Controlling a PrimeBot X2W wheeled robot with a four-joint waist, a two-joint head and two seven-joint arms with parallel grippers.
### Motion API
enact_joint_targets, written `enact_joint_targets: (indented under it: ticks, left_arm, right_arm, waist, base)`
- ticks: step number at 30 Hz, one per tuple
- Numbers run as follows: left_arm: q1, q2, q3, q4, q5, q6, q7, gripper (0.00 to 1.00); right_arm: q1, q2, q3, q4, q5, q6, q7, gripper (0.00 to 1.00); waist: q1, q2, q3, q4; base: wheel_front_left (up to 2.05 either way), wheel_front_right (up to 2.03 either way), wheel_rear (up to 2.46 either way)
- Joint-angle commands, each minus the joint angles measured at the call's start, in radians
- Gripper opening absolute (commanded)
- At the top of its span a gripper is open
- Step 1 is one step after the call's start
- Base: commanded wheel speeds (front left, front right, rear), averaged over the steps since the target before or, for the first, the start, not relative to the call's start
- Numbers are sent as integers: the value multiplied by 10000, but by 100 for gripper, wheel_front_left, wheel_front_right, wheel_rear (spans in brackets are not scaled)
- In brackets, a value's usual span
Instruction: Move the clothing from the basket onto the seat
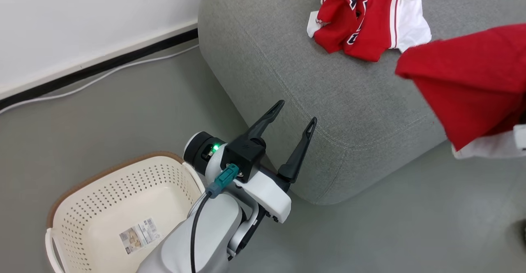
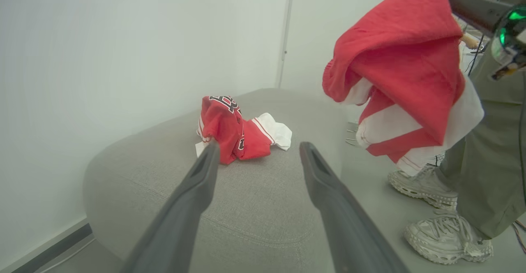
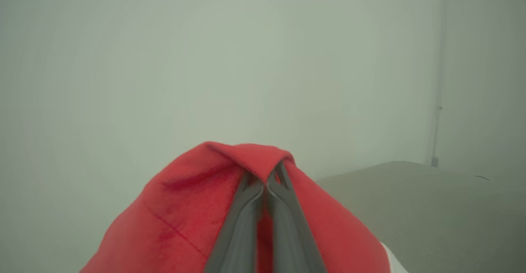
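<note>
My head camera looks steeply down from above; the basket (image 1: 123, 182) sits at the lower left of its frame, the seat (image 1: 296, 59) fills the upper right, and my left claw (image 1: 297, 111) rises from the bottom centre; my left wrist camera rides low and near, looking almost level along that claw across the seat toward the wall (image 2: 123, 38); both views share the crumpled jersey (image 1: 357, 22) and the hanging red garment (image 1: 472, 79) at the right; my right wrist camera looks along my right claw (image 3: 266, 182), close against that garment, facing the wall.
</note>
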State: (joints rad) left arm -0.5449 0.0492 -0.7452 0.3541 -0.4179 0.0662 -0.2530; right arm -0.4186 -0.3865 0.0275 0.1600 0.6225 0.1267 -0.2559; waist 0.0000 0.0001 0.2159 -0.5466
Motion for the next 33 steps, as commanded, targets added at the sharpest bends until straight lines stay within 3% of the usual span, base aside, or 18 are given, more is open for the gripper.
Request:
enact_joint_targets:
  ticks: [1,19,33]
  left_arm:
    - [-499,11,164,-186,15,109,-87,100]
    - [-2233,10,-1813,-208,-236,989,-87,100]
    - [-3134,10,-2996,-661,-578,1729,-87,100]
  right_arm:
    - [-473,-404,-128,-67,-35,40,-59,0]
    - [-3735,-2084,-2389,2761,93,40,-59,0]
    - [-6021,-4040,-2997,4683,-678,40,-59,0]
  waist:
    - [0,-1,245,-17]
    - [0,-1,3170,1221]
    - [0,-1,4709,2467]
  base:
    - [0,0,0]
    - [0,0,0]
    - [0,0,0]
